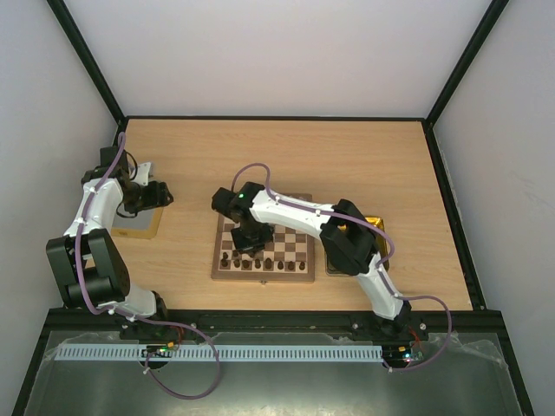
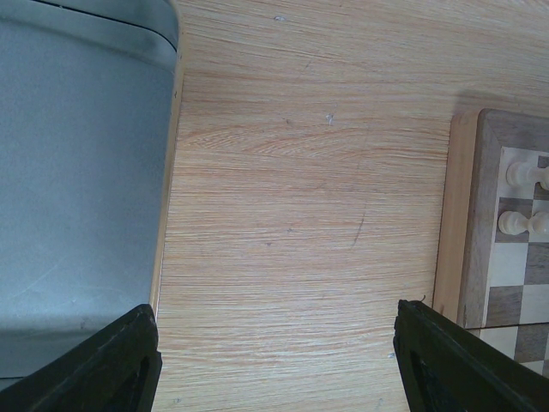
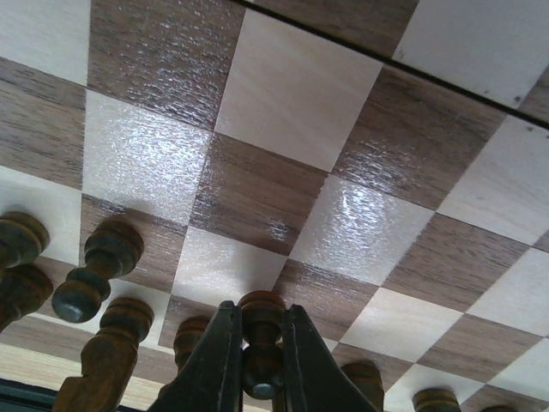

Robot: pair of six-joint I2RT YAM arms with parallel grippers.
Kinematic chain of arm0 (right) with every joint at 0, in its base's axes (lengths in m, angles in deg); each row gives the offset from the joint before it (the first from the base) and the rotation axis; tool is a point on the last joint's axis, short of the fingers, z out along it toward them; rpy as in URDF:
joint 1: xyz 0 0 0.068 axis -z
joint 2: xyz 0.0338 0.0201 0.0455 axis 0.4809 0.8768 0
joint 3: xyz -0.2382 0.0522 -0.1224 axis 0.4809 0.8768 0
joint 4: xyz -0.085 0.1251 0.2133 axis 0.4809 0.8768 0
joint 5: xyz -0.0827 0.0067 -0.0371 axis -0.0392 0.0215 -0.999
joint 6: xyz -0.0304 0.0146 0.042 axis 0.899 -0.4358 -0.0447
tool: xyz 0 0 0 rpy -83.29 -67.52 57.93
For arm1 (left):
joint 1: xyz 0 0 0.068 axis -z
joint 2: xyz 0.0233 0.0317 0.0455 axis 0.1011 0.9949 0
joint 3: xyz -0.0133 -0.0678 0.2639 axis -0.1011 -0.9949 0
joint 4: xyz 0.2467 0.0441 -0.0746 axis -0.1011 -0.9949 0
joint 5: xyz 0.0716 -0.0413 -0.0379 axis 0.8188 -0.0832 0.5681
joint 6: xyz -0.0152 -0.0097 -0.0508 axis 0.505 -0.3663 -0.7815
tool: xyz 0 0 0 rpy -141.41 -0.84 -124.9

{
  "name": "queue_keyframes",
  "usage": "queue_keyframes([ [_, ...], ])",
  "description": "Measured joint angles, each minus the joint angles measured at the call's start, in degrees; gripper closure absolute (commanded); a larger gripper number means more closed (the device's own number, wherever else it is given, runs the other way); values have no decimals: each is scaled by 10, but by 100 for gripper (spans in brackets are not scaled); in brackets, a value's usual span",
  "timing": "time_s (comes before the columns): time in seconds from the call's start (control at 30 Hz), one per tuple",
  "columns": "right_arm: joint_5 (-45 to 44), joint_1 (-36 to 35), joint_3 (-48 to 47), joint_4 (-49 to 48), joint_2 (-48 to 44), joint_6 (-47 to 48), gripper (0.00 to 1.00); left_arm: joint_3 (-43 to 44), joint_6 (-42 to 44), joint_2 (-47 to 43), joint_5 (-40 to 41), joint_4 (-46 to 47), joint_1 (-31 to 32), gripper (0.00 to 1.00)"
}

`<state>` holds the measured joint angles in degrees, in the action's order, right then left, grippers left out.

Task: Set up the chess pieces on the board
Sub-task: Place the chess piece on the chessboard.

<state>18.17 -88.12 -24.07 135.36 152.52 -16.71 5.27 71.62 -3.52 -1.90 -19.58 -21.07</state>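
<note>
The chequered wooden board lies mid-table, with dark chess pieces along its near rows. My right gripper hangs over the board's near left part. In the right wrist view its fingers are shut on a dark pawn, just above the squares, with other dark pieces beside it. My left gripper is open and empty over bare table left of the board; its fingers stand wide apart. Pale pieces show on the board's edge.
A grey-lined tray lies under the left arm and fills the left of the left wrist view. A gold tray sits right of the board, partly under the right arm. Black frame rails bound the table.
</note>
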Motion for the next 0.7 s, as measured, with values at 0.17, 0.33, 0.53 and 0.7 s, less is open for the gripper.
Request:
queue_keyframes([
  [0.17, 2, -2, 0, -1, 6, 1, 94, 0, 0, 0, 0, 0, 0, 25],
  [0.33, 2, -3, -6, -3, 7, 1, 94, 0, 0, 0, -1, 0, 0, 25],
  [0.53, 3, -3, -13, -5, 12, 1, 94, 0, 0, 0, -3, 0, 0, 25],
  [0.7, 3, -3, -15, -5, 12, 1, 94, -3, 0, 0, -3, 0, 0, 25],
])
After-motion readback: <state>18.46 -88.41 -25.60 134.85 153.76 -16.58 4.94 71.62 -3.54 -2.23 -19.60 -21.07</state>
